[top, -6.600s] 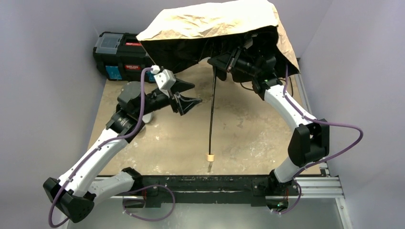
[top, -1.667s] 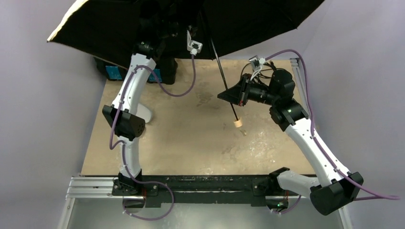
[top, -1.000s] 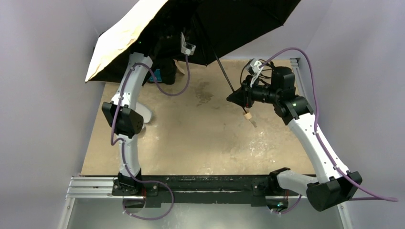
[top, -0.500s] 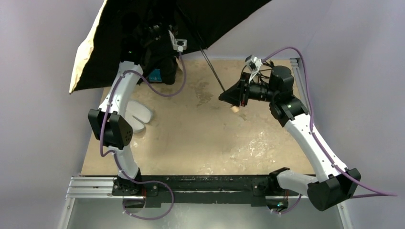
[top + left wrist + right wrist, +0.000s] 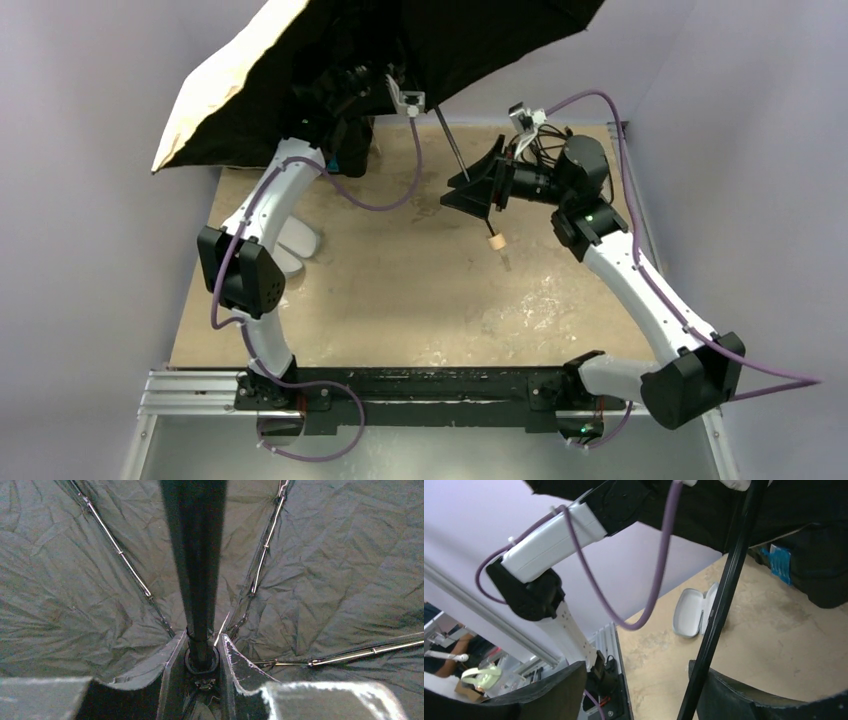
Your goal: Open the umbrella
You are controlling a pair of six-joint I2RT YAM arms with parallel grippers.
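The left gripper point(image 5: 201, 647) is clamping the umbrella point(image 5: 480, 40) at its hub, holding it spread, while the wide-open right gripper point(image 5: 636, 675) is bracketing its shaft point(image 5: 719, 605).

Even bright overhead light, dim grainy left wrist view, blurred near edges

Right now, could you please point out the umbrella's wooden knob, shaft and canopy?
wooden knob point(image 5: 494, 240), top view, its rounded side
shaft point(image 5: 721, 600), right wrist view, mid-length
canopy point(image 5: 228, 85), top view, tan outer fabric
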